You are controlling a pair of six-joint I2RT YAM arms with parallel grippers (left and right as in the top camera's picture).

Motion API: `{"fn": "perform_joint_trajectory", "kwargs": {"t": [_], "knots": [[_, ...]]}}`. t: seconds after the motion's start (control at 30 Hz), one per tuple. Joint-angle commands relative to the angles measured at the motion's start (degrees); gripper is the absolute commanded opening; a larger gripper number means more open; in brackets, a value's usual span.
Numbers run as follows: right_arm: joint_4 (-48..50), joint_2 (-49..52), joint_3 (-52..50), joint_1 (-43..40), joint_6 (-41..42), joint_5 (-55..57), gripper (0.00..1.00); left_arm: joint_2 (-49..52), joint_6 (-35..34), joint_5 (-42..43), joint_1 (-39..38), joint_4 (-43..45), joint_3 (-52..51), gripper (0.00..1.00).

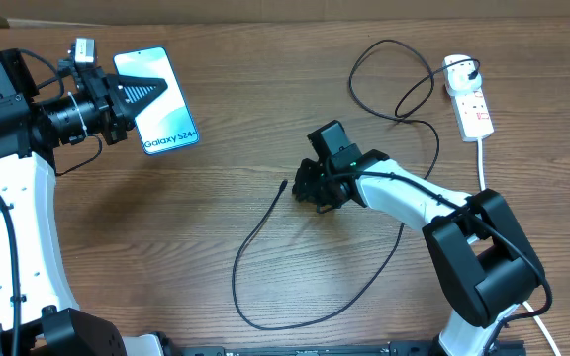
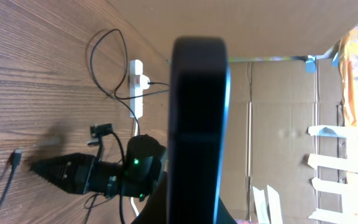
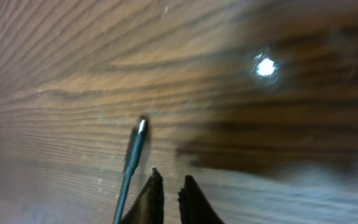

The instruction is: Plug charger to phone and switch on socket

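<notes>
Wood-grain table (image 1: 166, 247), overhead view first. Saw left gripper (image 1: 146, 92) clamped on phone (image 1: 166, 119) at far left, screen facing camera. Found right gripper (image 1: 310, 190) mid-table, low, just beside connector tip (image 1: 283, 184) of charger (image 1: 250, 247); couldn't judge contact from there. Traced black cable looping back to plug adapter (image 1: 458, 67), seated in socket (image 1: 475, 111) at far right.

Left wrist: got phone (image 2: 197, 124) edge-on, dark, filling centre of frame. Couldn't see own fingers. Spotted socket (image 2: 138, 87) and right gripper (image 2: 42, 169) beyond, cardboard (image 2: 278, 112) behind the table.

Right wrist: blurry. Showed fingertips (image 3: 154, 186) barely parted, a sliver of gap, nothing between. Placed connector tip (image 3: 135, 143) on the wood just ahead and left of them, not gripped.
</notes>
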Motion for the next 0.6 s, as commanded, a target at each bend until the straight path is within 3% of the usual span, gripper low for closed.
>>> {"fn": "perform_joint_trajectory", "kwargs": {"t": [0.0, 0.17, 0.37, 0.57], "knots": [[0.02, -0.20, 0.31, -1.46, -0.52, 2.56, 0.13, -0.90, 2.29, 1.49, -0.11, 0.00, 0.46, 0.04], [-0.35, -0.20, 0.31, -1.95, -0.52, 0.02, 0.39, -0.90, 2.29, 1.49, -0.11, 0.02, 0.46, 0.04], [3.39, -0.20, 0.31, -0.94, -0.35, -7.61, 0.45, -0.90, 2.29, 1.49, -0.13, 0.00, 0.46, 0.04], [3.52, -0.07, 0.31, 1.03, 3.06, -5.46, 0.45, -0.90, 2.29, 1.51, -0.13, 0.00, 0.46, 0.04]]}}
